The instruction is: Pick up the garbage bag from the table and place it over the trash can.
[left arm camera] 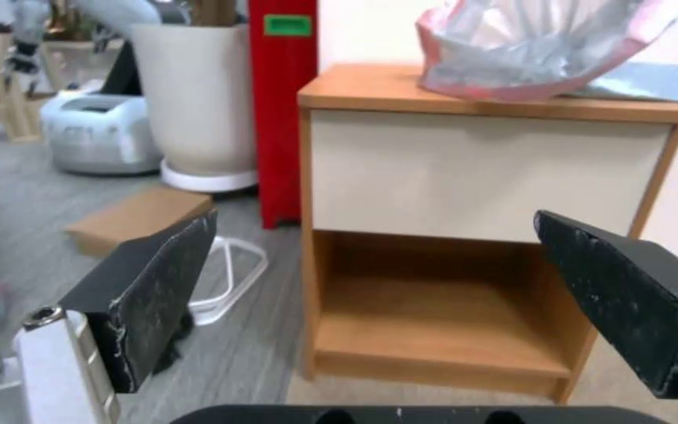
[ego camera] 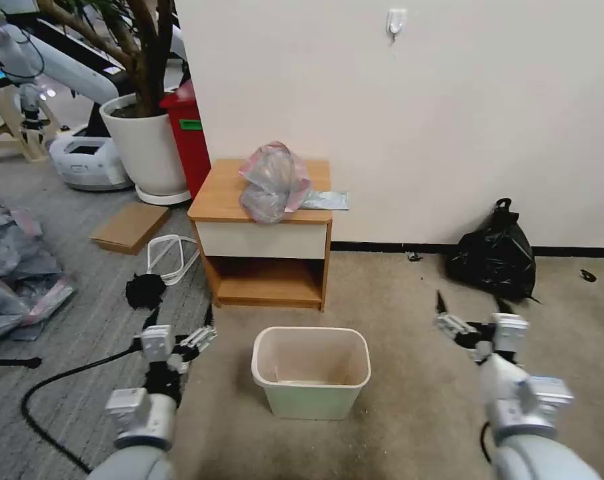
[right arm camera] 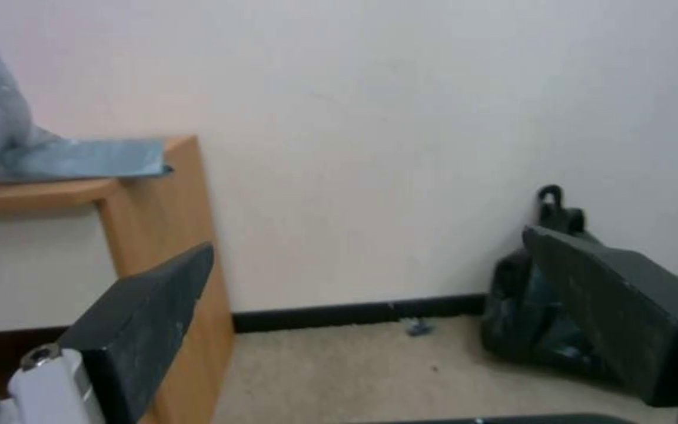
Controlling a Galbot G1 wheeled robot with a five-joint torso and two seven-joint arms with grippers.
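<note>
The garbage bag lies crumpled on top of the table, grey and translucent with a pinkish-red rim, and a flat grey flap of it hangs past the far right edge. On the carpet in front of the table stands the cream-white trash can, with nothing in it. My left gripper hovers low to the left of the can, open, facing the table's drawer front with the bag above it. My right gripper is open on the can's right, level with the table's side.
A knotted black bag sits against the wall on the right. Left of the table stand a red bin and a white plant pot. Cardboard, a white loop, a black cable and a plastic heap litter the left floor.
</note>
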